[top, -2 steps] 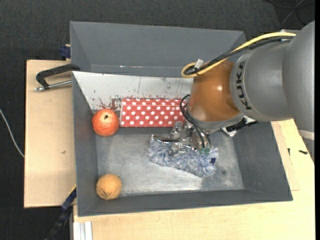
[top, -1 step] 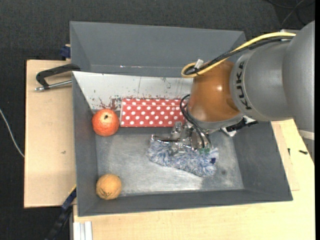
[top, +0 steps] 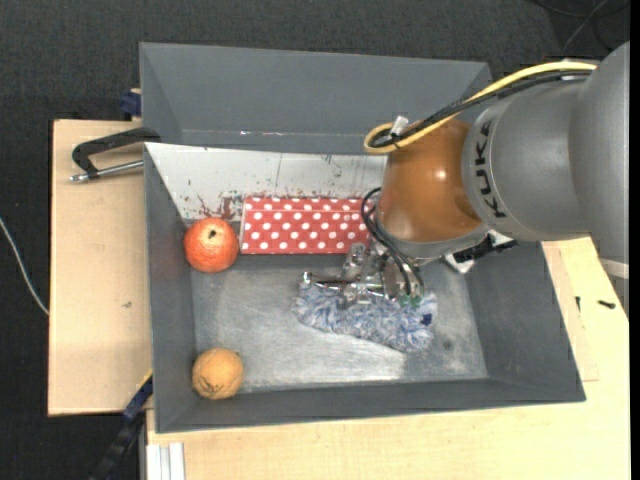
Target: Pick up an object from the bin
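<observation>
My gripper (top: 362, 280) is low in the middle of the bin, its metal fingers down on the upper edge of a crumpled blue-and-white cloth (top: 365, 318). Whether any cloth is between the fingers is hidden by the wrist above. A red box with white polka dots (top: 300, 225) lies just behind the gripper against the bin's back wall.
A red-orange apple (top: 211, 245) sits at the left end of the polka-dot box. A yellow-brown round fruit (top: 217, 372) rests in the near left corner. The arm with its orange cover reaches in from the right, over the bin's right half.
</observation>
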Controlling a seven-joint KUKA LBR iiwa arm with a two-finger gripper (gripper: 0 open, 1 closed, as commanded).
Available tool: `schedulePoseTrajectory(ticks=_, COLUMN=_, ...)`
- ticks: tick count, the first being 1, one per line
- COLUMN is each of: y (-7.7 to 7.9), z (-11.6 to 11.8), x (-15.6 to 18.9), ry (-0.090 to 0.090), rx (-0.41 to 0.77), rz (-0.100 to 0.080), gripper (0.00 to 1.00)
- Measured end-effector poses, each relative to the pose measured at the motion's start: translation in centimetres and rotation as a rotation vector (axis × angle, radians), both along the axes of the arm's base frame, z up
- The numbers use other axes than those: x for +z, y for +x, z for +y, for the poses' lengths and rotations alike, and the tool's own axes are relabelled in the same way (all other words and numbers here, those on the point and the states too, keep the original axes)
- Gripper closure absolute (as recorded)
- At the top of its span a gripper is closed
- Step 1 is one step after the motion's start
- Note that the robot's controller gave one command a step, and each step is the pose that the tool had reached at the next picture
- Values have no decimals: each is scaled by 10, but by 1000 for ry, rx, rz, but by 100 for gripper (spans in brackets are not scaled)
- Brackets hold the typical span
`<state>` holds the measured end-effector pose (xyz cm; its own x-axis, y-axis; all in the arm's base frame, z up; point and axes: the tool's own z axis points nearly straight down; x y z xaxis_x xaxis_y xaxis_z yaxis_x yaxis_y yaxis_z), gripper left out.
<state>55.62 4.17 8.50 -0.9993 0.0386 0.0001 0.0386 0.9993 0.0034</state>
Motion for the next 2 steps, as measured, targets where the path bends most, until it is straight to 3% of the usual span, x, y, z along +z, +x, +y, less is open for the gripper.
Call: schedulePoseTrajectory(ticks=2, y=1, z=0, x=19, ry=-1, rx=0, rz=-5, gripper=100)
